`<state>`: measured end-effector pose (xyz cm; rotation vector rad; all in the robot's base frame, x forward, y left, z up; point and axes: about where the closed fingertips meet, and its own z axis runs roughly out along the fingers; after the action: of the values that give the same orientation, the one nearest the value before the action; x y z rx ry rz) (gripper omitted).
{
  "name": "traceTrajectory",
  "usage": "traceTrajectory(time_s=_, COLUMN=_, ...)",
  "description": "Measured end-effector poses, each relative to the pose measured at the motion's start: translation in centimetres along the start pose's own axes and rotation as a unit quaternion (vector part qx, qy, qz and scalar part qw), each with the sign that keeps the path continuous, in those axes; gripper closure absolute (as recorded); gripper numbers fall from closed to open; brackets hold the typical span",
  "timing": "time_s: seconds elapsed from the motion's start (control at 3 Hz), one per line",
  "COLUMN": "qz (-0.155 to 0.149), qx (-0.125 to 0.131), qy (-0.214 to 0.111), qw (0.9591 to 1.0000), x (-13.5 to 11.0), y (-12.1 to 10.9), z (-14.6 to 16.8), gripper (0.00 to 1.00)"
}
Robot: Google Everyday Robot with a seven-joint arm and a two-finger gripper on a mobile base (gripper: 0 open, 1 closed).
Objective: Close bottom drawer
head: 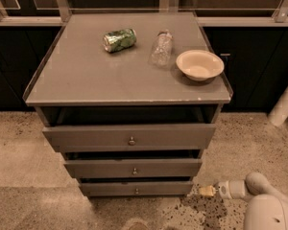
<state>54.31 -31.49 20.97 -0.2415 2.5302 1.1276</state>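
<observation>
The bottom drawer [136, 188] is the lowest of three grey drawers in the front of the bench [101, 75], close to the floor [19, 143]. Its front is a flat, matte grey strip, the shortest and thinnest of the three, with one very small round metal knob [137, 191] in the middle. A narrow dark gap shows above its front, under the middle drawer [173, 168], so it stands a little open. The middle drawer also has a dark gap above it. The top drawer [86, 137] is the widest and is pulled out the most, and dark space is visible behind its front.

The gripper [206, 191] is low at the right, near the floor, at the same height as the bottom drawer. Its yellowish tip points left and is just beside the right end of this drawer's front. I cannot tell if it touches the front. I also cannot tell how far the jaws are open; nothing is seen held in them. The white arm [259, 200] goes from the gripper to the lower right corner.

On top of the bench a green can [119, 40] lies on its side, a clear plastic bottle [162, 48] is to the right of it, and a cream bowl [199, 64] stands near the right edge.
</observation>
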Motion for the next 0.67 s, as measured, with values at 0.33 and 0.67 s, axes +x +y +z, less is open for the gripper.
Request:
traceTrajectory(time_s=0.33, qz=0.001, qx=-0.005, qy=0.004, qw=1.0000, x=0.27, y=0.25, z=0.35, gripper=0.81)
traceTrajectory(time_s=0.67, qz=0.001, qx=-0.005, qy=0.004, qw=1.0000, x=0.27, y=0.25, z=0.35, gripper=0.59)
